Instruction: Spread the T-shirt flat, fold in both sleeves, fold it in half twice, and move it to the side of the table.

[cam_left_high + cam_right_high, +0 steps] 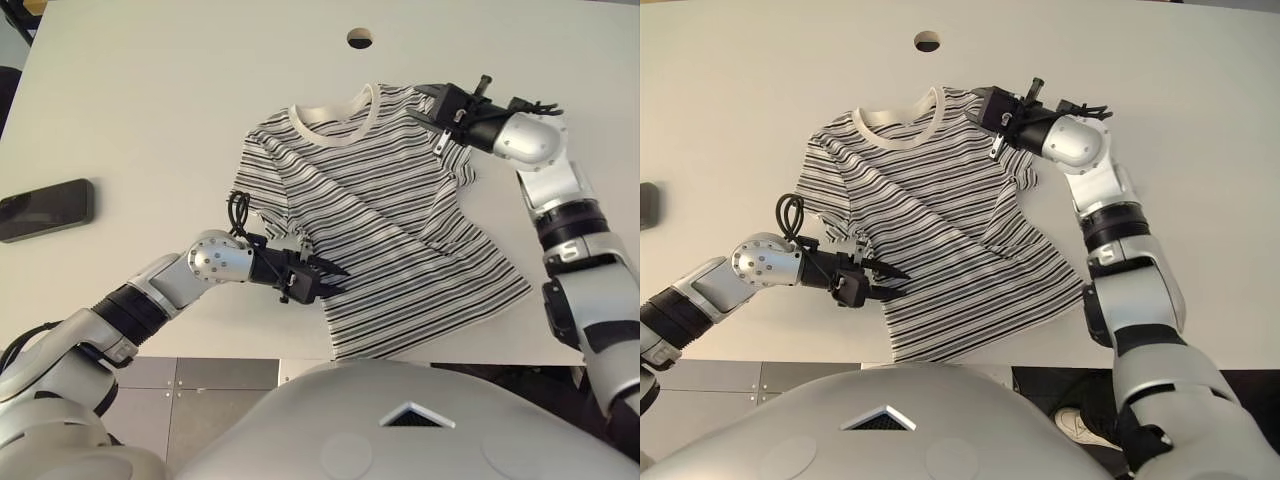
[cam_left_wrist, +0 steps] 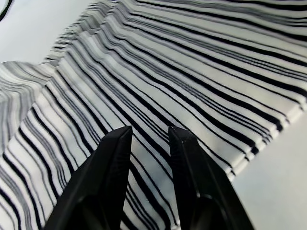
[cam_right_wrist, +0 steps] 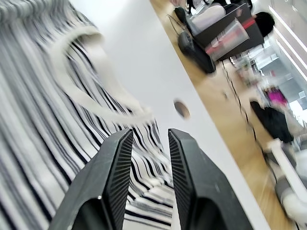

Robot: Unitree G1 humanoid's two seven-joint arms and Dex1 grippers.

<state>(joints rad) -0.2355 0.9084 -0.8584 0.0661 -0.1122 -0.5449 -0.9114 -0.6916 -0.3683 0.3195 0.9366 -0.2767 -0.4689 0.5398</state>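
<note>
1. T-shirt (image 1: 385, 215), striped black and white, lies askew on the white table (image 1: 150, 110), with its collar toward the far side and its hem close to the near edge.
2. Head views take in the whole shirt: the sleeve on the robot's left is spread out, while the one on its right is bunched in against the body.
3. Left wrist view goes in tight on the stripes, with one cloth edge and bare table beyond. Right wrist view catches the white collar (image 3: 96, 98) and the round hole (image 3: 181, 109) in the tabletop.
4. Left gripper (image 1: 338, 280) sits at the shirt's left side edge, below that sleeve. Its fingers are a narrow gap apart, with nothing pinched between them.
5. Right gripper (image 1: 425, 105) is over the right shoulder, just beside the collar. Its fingers are likewise narrowly parted, and stripes show through the gap.
6. Count: one shirt, two grippers, one hole, and one dark phone (image 1: 45, 210) well off to the left.
</note>
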